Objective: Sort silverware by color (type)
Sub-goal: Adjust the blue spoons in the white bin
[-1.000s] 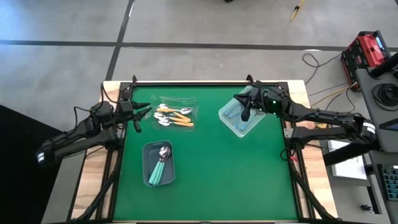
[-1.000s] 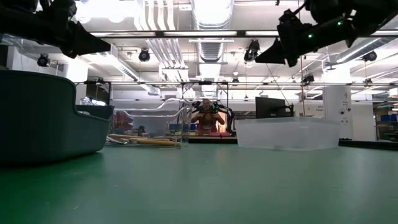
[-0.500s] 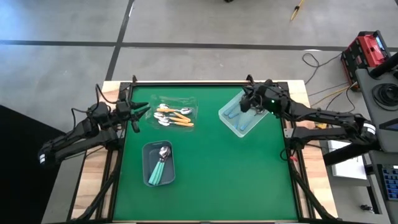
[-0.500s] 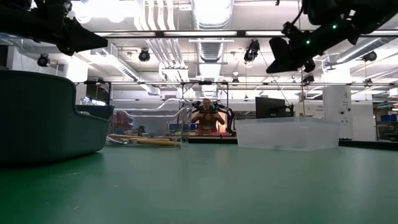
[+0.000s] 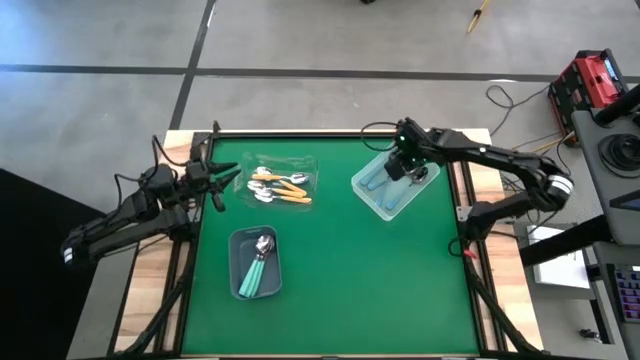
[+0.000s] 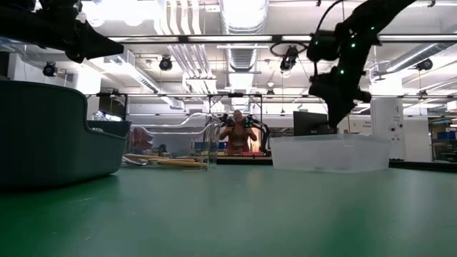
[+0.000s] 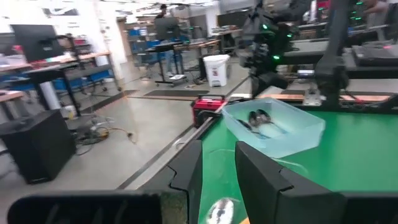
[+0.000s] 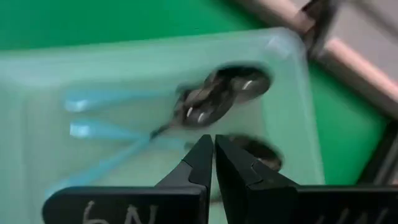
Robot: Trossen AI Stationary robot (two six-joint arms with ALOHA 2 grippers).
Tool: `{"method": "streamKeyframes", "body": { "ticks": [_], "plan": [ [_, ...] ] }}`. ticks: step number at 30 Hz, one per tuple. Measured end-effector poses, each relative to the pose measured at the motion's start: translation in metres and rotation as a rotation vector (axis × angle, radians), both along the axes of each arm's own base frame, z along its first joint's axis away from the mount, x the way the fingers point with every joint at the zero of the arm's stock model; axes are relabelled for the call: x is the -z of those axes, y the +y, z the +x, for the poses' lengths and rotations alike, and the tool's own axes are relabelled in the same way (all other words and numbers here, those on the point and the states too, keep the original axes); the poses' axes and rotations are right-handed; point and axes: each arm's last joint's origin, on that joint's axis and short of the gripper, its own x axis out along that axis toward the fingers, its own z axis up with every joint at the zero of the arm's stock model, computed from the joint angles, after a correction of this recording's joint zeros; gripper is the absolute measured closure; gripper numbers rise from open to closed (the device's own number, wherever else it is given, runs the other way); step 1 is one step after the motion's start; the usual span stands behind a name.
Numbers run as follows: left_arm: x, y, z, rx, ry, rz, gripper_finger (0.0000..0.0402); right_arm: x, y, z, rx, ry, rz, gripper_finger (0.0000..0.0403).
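Spoons with shiny metal bowls and slim plastic handles lie sorted on the green desk [image 5: 340, 270]: orange ones [image 5: 285, 187] in a clear tray, teal ones [image 5: 259, 268] in a grey bin, blue ones [image 8: 155, 121] in a frosted bin [image 5: 392, 183]. Right gripper [image 5: 401, 166] hovers above that bin, fingers closed, empty. Left gripper [image 5: 228, 181] waits beside the orange spoons, fingers slightly apart, empty.

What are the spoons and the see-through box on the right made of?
The spoons look like metal at the bowl end, which is shiny with bright glints, with matte light-blue handles, probably plastic. The box looks like frosted clear plastic: the green mat shows through it.
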Motion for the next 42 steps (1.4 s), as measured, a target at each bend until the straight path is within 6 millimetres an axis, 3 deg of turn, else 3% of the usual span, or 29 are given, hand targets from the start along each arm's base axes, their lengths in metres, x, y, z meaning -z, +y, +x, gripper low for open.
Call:
{"method": "streamKeyframes", "body": {
  "ticks": [5, 9, 14, 22, 33, 42],
  "plan": [
    [-0.001, 0.002, -0.001, -0.095, 0.014, 0.046, 0.0324, 0.014, -0.019, 0.002, -0.012, 0.039, 0.129, 0.039],
    [-0.002, 0.003, -0.002, -0.125, 0.027, 0.077, 0.0324, 0.029, -0.031, 0.004, 0.039, 0.111, 0.112, 0.039],
    [-0.002, 0.003, -0.002, -0.124, 0.029, 0.078, 0.0324, 0.039, -0.037, 0.011, 0.074, 0.075, 0.097, 0.039],
    [0.001, 0.003, -0.002, -0.123, 0.049, 0.071, 0.0324, 0.05, -0.04, 0.015, 0.08, 0.036, 0.066, 0.039],
    [0.001, 0.003, -0.002, -0.123, 0.056, 0.069, 0.0324, 0.07, -0.042, 0.013, 0.105, 0.121, 0.05, 0.039],
    [0.001, 0.003, -0.002, -0.123, 0.057, 0.068, 0.0324, 0.076, -0.04, 0.011, 0.142, 0.115, 0.061, 0.039]
  ]
}}
